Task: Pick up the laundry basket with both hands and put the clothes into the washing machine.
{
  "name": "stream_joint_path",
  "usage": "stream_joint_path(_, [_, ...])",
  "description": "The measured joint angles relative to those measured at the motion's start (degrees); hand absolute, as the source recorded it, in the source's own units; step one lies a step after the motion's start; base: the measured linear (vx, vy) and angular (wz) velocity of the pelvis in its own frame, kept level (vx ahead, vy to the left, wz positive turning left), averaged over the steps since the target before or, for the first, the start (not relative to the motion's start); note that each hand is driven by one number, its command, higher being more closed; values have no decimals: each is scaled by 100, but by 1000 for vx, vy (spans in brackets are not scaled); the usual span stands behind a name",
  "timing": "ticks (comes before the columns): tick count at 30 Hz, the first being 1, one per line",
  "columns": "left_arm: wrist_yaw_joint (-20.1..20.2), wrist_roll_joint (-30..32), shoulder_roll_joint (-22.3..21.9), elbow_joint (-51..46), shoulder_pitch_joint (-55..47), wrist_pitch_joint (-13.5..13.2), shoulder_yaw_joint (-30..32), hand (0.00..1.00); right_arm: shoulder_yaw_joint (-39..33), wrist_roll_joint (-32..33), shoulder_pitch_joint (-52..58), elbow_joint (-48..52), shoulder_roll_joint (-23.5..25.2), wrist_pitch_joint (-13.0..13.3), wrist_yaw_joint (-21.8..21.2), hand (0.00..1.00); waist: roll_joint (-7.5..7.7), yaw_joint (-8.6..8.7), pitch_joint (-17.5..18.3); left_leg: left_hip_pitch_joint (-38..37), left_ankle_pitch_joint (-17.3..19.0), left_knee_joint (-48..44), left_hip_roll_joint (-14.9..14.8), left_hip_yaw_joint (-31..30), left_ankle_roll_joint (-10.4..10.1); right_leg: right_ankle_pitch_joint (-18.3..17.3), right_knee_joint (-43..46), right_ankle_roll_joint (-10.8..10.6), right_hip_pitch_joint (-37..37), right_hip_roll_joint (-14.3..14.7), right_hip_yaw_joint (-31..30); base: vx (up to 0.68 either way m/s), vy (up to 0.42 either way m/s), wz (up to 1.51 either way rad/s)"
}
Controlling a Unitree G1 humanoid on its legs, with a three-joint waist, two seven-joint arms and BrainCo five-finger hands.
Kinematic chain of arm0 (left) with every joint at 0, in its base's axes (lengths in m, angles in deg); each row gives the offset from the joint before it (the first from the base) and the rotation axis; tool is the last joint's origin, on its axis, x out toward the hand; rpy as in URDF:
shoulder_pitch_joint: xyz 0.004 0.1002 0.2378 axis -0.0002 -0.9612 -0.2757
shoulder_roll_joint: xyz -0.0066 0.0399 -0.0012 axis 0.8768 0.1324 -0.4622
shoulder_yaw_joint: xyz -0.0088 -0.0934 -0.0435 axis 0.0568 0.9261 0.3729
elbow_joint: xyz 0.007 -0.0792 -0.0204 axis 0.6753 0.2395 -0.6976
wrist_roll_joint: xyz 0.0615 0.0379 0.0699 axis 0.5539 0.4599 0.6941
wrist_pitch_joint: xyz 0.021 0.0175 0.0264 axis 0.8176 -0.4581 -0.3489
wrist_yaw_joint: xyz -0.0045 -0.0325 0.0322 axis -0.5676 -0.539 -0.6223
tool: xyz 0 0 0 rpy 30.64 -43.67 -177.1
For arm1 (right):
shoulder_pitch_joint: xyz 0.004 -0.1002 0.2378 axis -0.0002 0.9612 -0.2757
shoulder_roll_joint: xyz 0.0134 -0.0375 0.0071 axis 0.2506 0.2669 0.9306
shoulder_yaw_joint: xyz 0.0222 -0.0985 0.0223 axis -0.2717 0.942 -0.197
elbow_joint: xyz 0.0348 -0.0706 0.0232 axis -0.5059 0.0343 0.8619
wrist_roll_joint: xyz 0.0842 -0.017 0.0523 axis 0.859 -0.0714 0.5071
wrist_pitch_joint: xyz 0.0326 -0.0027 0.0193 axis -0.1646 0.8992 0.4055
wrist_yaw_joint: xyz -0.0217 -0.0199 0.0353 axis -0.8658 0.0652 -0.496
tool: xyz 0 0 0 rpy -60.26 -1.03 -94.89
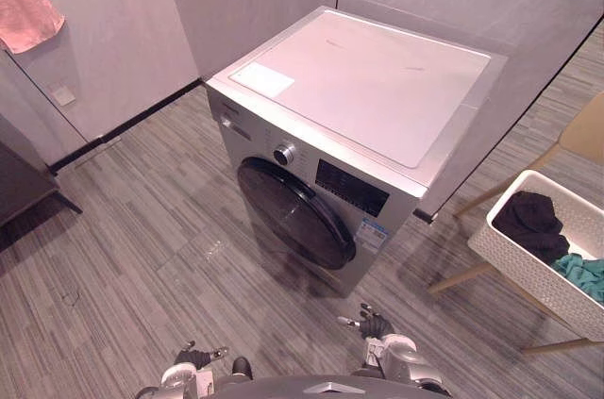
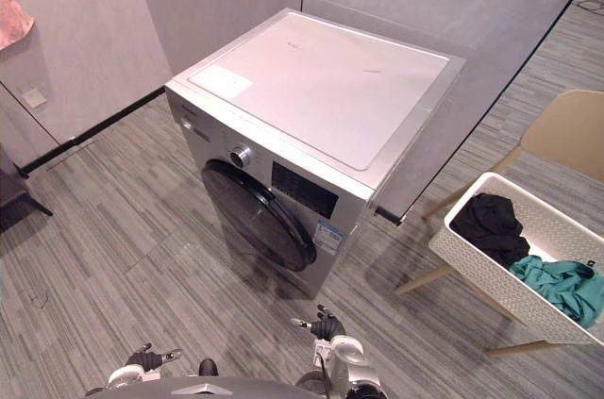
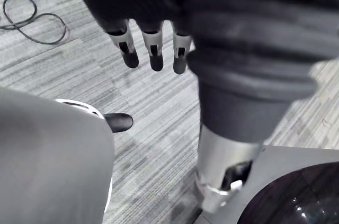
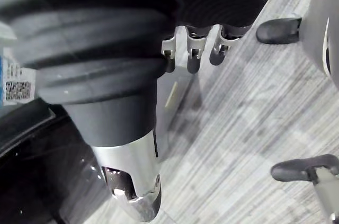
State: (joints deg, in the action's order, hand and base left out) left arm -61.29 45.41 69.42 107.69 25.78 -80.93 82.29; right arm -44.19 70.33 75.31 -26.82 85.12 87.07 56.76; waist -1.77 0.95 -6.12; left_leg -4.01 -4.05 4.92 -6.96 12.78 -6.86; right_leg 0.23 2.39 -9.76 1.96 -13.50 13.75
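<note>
Left hand [image 1: 193,357] and right hand [image 1: 375,326] hang low and empty, facing the closed washing machine [image 1: 321,163].

Right eye view: the laundry basket [image 2: 491,286], holding the clothes [image 2: 489,224], sits on a chair [image 2: 571,130], probably raised for a two-handed reach.

Wrist views: left fingers [image 3: 154,54] and right fingers [image 4: 193,57] are relaxed and straight.

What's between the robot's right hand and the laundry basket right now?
Mostly bare grey floor, as the right eye view shows. One pale wooden chair leg slants out from under the laundry basket toward the right hand; nothing else lies there.
</note>
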Motion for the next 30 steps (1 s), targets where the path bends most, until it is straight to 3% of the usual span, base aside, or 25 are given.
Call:
stream_joint_path(4, [78,151,92,-12,13,-24,197,0,419,-232,-17,274,-56,-64,-176,0,109,-25,-40,133,34,2,-3,177,-30,31,-49,-10,-205,1,-170,-87,21,-23])
stream_joint_path(9, [79,270,334,-52,38,-15,449,0,651,-38,-247,1484,-68,-25,-305,0,359,-111,-217,555,-42,-1,16,120,12,292,-349,-26,-426,18,-95,27,6,9])
stream_joint_path(18, [-75,263,343,-80,183,-57,382,0,530,581,-974,3160,-310,356,-31,0,407,-176,-365,804,-46,-39,36,115,17,434,-439,-74,-608,19,-16,67,-8,2])
stream_joint_path(24, [-173,252,348,-227,232,-80,219,0,513,641,-1103,3172,-296,421,258,0,394,-181,-535,974,-91,-39,37,5,33,451,-412,-51,-719,19,118,-18,-4,7])
stream_joint_path(30, [-314,133,366,-277,362,-87,214,0,486,621,-1801,3046,-294,448,676,0,341,-265,-945,1284,-291,-29,38,-68,70,558,-360,-53,-1008,12,133,-105,6,5])
